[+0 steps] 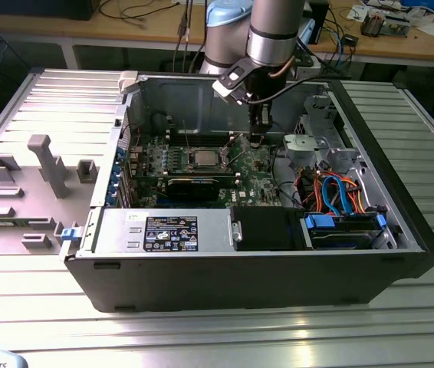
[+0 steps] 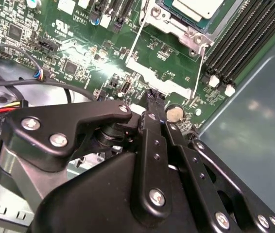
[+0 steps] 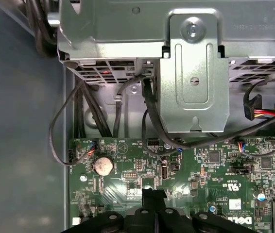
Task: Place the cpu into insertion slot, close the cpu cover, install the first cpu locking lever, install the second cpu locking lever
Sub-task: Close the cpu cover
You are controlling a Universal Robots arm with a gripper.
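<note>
One arm (image 1: 272, 31) is seen reaching straight down from the far edge of the worktop (image 1: 202, 330) into one open computer case (image 1: 240, 284), which lies across the middle of the worktop. Its wrist is held vertical, and the fingers (image 1: 257, 138) are poised just above the green board, near the socket (image 1: 204, 159) on the exterior view's right. In both wrist views the fingers (image 2: 152, 104) (image 3: 148, 199) are seen pressed together, with nothing between them. One chip (image 2: 196, 7) is seated in the socket with its silvery top up and silver metal framing round it; whether the cover is fully down cannot be told. Two thin wire levers (image 2: 131, 43) are seen beside the socket. One coin battery (image 3: 102, 166) lies on the board near the fingertips. One grey moulded holder (image 1: 41, 165) rests by the worktop's edge at the exterior view's left
</note>
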